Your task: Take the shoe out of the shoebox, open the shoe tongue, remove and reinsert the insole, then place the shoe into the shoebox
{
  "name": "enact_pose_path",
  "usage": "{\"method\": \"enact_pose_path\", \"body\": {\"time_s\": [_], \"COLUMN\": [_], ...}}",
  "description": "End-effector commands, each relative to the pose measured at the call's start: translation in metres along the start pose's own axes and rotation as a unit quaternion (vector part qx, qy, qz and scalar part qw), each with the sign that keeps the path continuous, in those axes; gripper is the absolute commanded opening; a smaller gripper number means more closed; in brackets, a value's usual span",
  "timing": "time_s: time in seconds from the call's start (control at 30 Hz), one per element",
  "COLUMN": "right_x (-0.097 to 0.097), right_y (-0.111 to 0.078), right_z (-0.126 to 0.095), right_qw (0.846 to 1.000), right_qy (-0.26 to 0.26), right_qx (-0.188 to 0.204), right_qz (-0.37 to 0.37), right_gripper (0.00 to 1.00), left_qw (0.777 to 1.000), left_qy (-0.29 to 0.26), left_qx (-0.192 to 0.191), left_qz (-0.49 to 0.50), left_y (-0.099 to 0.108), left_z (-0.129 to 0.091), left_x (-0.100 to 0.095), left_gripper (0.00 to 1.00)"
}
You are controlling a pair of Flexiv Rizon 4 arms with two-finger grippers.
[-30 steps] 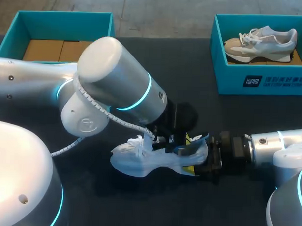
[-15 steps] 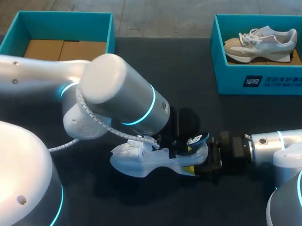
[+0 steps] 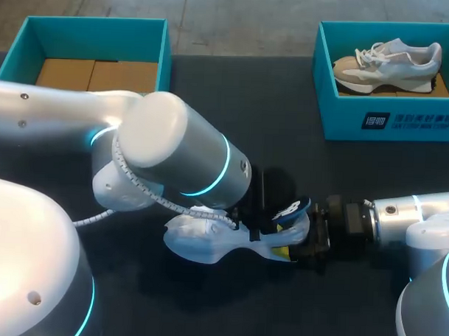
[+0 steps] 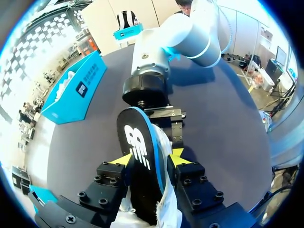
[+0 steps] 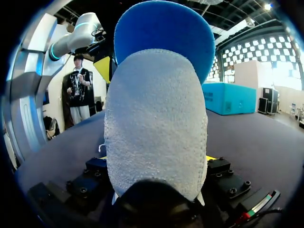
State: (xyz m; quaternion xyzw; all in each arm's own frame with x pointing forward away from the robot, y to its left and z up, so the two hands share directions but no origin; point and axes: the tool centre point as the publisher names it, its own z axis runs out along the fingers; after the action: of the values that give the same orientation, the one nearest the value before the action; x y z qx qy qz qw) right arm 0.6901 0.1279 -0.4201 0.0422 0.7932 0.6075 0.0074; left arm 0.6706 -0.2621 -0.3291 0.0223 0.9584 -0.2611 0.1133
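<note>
Left tool [image 4: 149, 158] pinches the insole [image 4: 137, 142], half inside the shoe [image 3: 200, 241] at the bench's [image 3: 212, 101] six o'clock, heel toward three, clamped by the right tool [image 5: 156, 164]. Best slid along the sole, flat, no buckling.

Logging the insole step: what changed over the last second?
The left gripper stayed nearly in place over the shoe. The left gripper is now shut on the insole, whose logo end now shows above the heel. Unchanged: the right gripper clamped on the heel, the shoe on the table, the left shoebox, the right shoebox and the second shoe.
</note>
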Motion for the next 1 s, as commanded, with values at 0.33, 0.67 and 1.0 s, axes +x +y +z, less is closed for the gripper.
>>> {"method": "enact_pose_path", "body": {"time_s": [0.33, 0.67, 1.0], "right_x": [0.002, 0.002, 0.002], "right_y": [0.0, 0.0, 0.0], "right_z": [0.0, 0.0, 0.0], "right_qw": [1.0, 1.0, 1.0], "right_qy": [0.0, 0.0, 0.0], "right_qx": [0.003, 0.003, 0.003], "right_qz": [0.0, 0.0, 0.0], "right_gripper": [0.0, 0.0, 0.0], "left_qw": [1.0, 0.999, 0.998], "left_qy": [-0.027, -0.048, -0.062], "left_qx": [-0.006, -0.011, -0.01], "left_qz": [0.002, 0.003, -0.014], "left_y": [0.0, -0.003, -0.002], "left_z": [0.012, 0.02, 0.019], "left_x": [0.002, -0.001, -0.014], "left_gripper": [0.47, 0.46, 0.45]}}
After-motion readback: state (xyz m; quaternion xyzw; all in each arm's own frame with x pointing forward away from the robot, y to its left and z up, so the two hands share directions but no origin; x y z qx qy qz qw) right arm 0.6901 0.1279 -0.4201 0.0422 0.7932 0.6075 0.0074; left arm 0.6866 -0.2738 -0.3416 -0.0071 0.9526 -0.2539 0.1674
